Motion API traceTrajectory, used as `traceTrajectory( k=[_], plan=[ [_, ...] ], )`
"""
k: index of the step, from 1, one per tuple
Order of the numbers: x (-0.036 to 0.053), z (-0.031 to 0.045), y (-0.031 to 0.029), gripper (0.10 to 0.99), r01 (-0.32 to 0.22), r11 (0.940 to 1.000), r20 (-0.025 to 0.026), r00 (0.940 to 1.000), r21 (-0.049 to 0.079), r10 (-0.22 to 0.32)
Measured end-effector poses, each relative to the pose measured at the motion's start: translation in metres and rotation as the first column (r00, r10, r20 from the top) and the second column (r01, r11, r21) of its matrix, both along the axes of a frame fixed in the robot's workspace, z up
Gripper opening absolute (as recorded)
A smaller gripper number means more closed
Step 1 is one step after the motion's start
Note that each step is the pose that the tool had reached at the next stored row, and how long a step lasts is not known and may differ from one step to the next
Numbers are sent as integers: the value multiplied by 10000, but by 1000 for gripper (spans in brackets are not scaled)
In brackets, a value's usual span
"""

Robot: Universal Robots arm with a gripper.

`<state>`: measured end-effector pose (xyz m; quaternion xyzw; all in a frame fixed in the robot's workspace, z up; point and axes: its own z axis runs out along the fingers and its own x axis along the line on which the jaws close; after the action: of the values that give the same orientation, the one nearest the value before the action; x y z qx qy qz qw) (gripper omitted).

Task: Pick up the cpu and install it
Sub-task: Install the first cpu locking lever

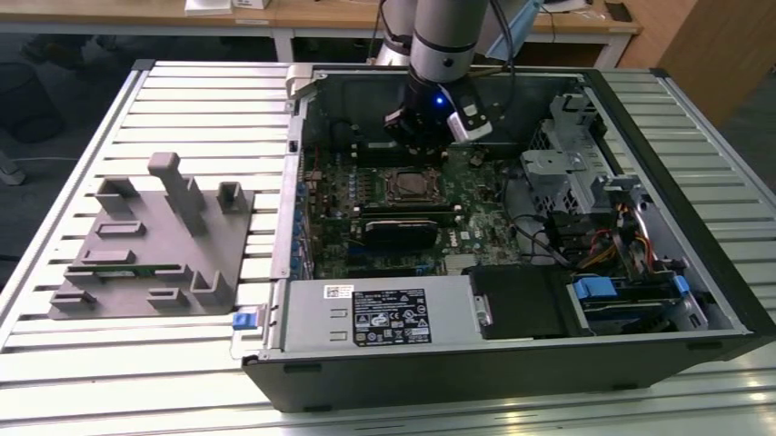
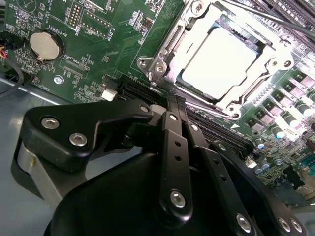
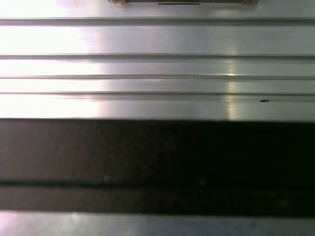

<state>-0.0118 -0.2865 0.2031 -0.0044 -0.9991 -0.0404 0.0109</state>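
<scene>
Cpu: the cpu [image 2: 221, 61] is lying flat inside the socket frame [image 2: 162, 59] on the motherboard [image 2: 88, 44], its silvery top glaring bright in the second wrist view. In the exterior view I am seeing it as a small square [image 1: 410, 186] in the middle of the board.

End effector: my end effector [image 2: 170, 105] is hanging just beside the socket, above the board. Its two black fingers are lying pressed together, clenched, and they are grasping nothing. In the exterior view it [image 1: 427, 136] is sitting inside the open computer case [image 1: 679, 227], over the far part of the board.

Around: a round coin battery [image 2: 44, 44] is sitting on the board, apart from the socket. A silver-grey power supply box [image 1: 376, 313] with a white label is lying along the near wall of the case. A blue drive clip [image 1: 597, 292] and coloured cables [image 1: 606, 245] are filling the exterior view's right side. A grey tray [image 1: 152, 245] with upright posts is standing on the counter [image 1: 73, 145] at the exterior view's left, just beside the case.

Hard to make out: my own linkage is covering the board near the socket edge. The cpu surface is too bright to show any detail. The first wrist view is giving me ribbed metal slats [image 3: 157, 69] and a dark band [image 3: 157, 162] that I cannot identify.
</scene>
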Motion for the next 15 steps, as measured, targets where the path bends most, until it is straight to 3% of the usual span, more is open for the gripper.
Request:
traceTrajectory(
  k=[8, 15],
  plan=[
    [1, 7, 0, 106, 1, 10000, 0, 10000, -14, -1],
    [5, -11, -1, 106, 5, 9998, -1, 10000, -220, -5]
  ],
)
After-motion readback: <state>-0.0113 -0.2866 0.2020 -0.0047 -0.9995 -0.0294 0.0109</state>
